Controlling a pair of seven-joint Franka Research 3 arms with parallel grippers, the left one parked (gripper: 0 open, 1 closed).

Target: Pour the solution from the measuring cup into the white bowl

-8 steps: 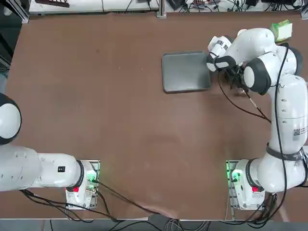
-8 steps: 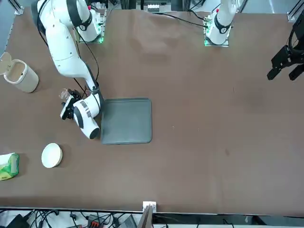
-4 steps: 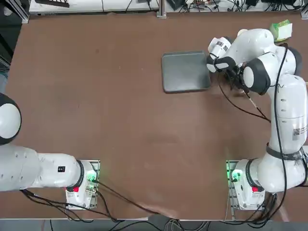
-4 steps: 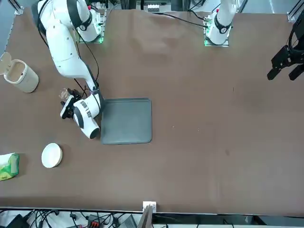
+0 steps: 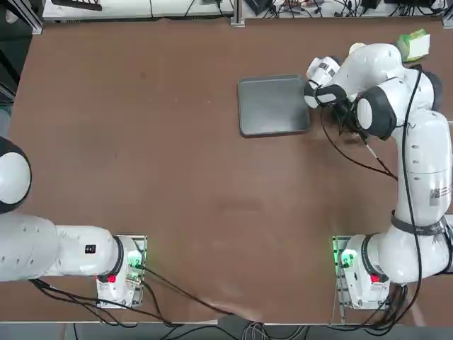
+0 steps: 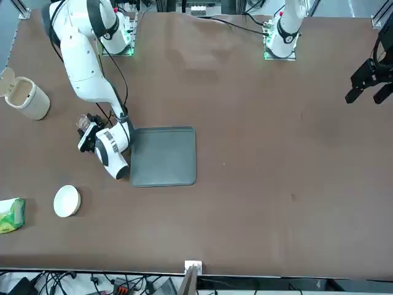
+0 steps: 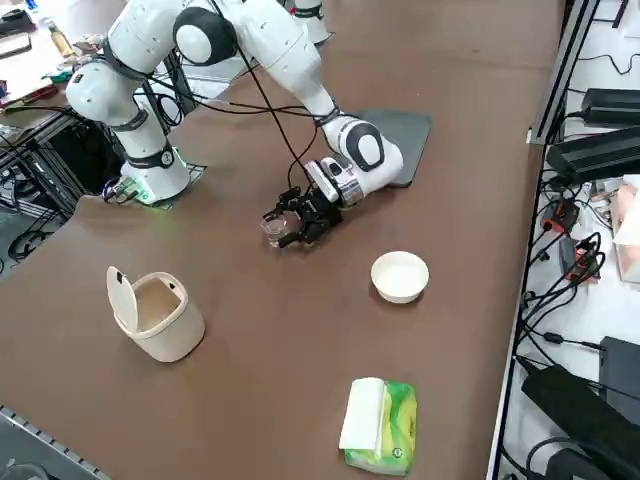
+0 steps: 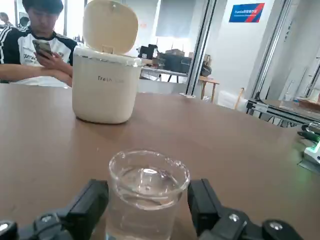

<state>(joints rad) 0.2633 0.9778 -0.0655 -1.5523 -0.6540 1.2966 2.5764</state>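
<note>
The measuring cup (image 8: pixel 148 192) is a small clear cup partly filled with clear liquid. It stands upright on the brown table just beside the grey tray (image 6: pixel 163 157). My right gripper (image 8: pixel 148 202) is down at table level and open. Its black fingers (image 8: pixel 90 205) flank the cup closely on both sides. The side view shows the same, with the gripper (image 7: pixel 287 224) around the cup (image 7: pixel 274 230). In the front view the cup (image 6: pixel 82 123) shows at the gripper's tip. The white bowl (image 7: pixel 400 276) sits empty a short way off, also seen in the front view (image 6: pixel 66 201). The arm hides the cup in the top view.
An off-white bin (image 7: pixel 160 315) with its lid up stands beyond the cup on the table. A green packet (image 7: pixel 380 425) lies near the table corner past the bowl. A seated person (image 8: pixel 35 45) is in the room behind the bin.
The right arm has shifted only very slightly. The cup, the bowl and the tray stay where they were.
</note>
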